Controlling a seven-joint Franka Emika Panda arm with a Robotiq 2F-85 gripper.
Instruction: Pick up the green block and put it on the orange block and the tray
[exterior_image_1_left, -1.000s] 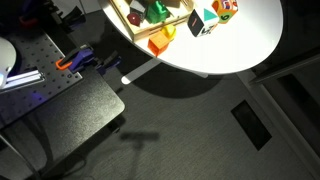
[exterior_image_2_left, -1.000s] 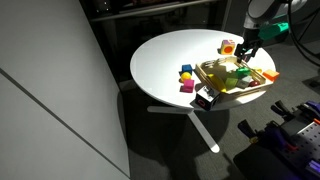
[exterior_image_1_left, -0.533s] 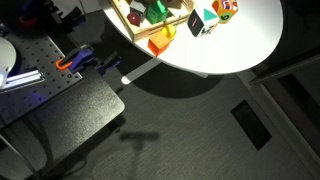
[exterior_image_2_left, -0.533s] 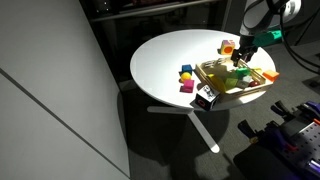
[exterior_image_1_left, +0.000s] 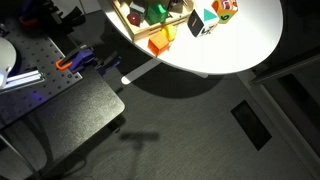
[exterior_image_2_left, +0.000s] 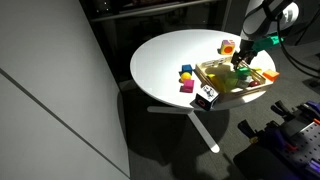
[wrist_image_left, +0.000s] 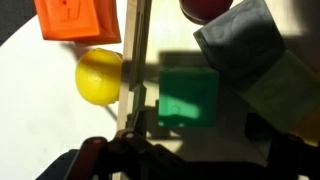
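The green block (wrist_image_left: 188, 97) lies in the tray (wrist_image_left: 135, 40), just inside its rim; it also shows in both exterior views (exterior_image_1_left: 157, 12) (exterior_image_2_left: 240, 72). My gripper (wrist_image_left: 200, 135) is open and empty, right above the green block, with one finger over the tray rim. In an exterior view the gripper (exterior_image_2_left: 243, 60) hangs low over the back part of the tray (exterior_image_2_left: 222, 88). The orange block (exterior_image_1_left: 160, 42) sits at the tray's corner by the table edge, and shows at the tray's right end (exterior_image_2_left: 270, 76).
A reddish-orange block (wrist_image_left: 78, 20) and a yellow round piece (wrist_image_left: 98, 76) lie just outside the rim. A grey block (wrist_image_left: 240, 45) sits in the tray beside the green one. A teal-topped block (exterior_image_1_left: 197, 22) and other small blocks (exterior_image_2_left: 186, 78) stand on the round white table (exterior_image_2_left: 165, 60).
My gripper has come down and a little leftward over the tray toward the green block. The blocks have not moved.
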